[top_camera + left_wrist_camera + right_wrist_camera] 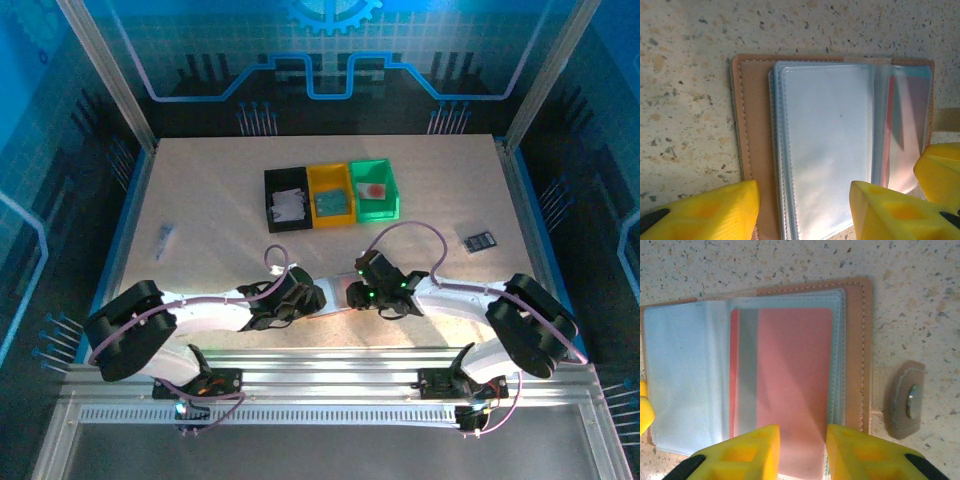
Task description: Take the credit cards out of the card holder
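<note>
The card holder (pixel 857 355) is lying open on the table (pixel 920 290) between the arms, a reddish credit card (pixel 795 375) showing through its clear pocket (pixel 837 340). The right gripper (pixel 801 455), jaws slightly apart and pinching nothing visible, is sitting at that pocket's edge. The left gripper (pixel 805 210), spread wide, is straddling the other half. Ideally it is pinning the leather down while the right is nipping only the card's edge.

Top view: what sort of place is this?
Probably a robot lab test cell. A metal frame with blue circuit-print panels encloses a speckled table. The left arm and right arm are bolted to a rail at its near edge. Small bins sit mid-table.
</note>
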{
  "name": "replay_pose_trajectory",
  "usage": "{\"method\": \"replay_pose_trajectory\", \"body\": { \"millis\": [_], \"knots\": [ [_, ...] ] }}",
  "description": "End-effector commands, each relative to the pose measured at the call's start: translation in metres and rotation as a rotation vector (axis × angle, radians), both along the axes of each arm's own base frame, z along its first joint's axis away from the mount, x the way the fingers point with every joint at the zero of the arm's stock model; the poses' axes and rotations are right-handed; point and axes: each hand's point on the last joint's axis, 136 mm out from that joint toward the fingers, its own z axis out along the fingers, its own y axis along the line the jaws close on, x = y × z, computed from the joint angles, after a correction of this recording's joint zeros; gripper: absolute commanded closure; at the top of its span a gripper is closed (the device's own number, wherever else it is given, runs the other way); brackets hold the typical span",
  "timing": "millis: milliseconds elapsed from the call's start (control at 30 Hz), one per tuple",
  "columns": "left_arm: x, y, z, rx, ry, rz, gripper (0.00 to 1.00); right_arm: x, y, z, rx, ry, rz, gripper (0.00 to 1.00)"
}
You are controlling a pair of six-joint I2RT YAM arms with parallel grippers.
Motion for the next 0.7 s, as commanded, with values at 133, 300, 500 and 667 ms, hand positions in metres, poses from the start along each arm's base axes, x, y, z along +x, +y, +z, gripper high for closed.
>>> {"method": "replay_pose_trajectory", "body": {
  "millis": [133,300,500,667],
  "knots": [
    [-0.02,0.011,-0.026,0.049,0.092,-0.01,0.48,0.0,-0.002,0.009,-0.027,-0.025,0.011,0.69],
    [-0.019,0.011,-0.026,0.047,0.091,-0.009,0.48,-0.002,0.002,0.002,-0.021,0.005,0.02,0.69],
    [-0.02,0.011,-0.027,0.048,0.094,-0.011,0.48,-0.005,0.008,-0.007,-0.002,0.04,0.029,0.7],
    [-0.021,0.012,-0.028,0.049,0.096,-0.012,0.48,-0.004,0.011,-0.003,0.016,0.033,0.033,0.74]
  ]
}}
